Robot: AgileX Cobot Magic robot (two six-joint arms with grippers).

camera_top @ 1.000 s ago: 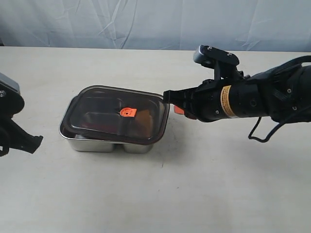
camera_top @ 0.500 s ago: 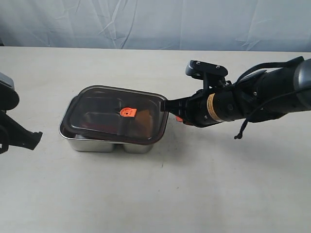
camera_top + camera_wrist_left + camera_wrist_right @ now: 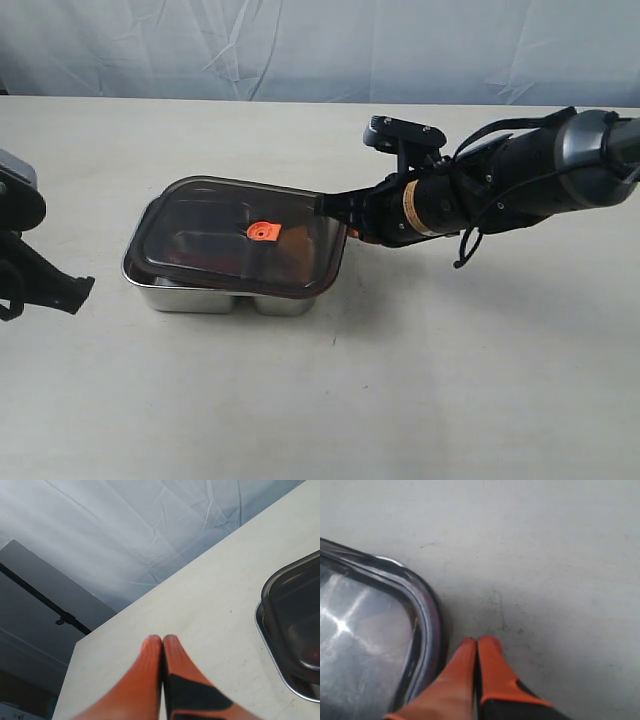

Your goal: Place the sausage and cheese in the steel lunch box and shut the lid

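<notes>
Since a moment ago, the left hand (image 3: 162, 641) has been squeezed shut with nothing in it, and it is kept at the far left of the table (image 3: 400, 390), well apart from the box. In the middle, the lid (image 3: 205, 222) is laid on top of the steel lunch box (image 3: 190, 298). A red shape seen dimly through the dark lid is likely the sausage (image 3: 205, 263). The cheese cannot be picked out for sure. On the right, the right hand (image 3: 325, 205) has been brought in toward the box. Its fingers are pressed together on nothing, and its tip is now at the lid's right edge. Whether it touches cannot be told. The filling seems done, and only pushing the lid down seems left.
</notes>
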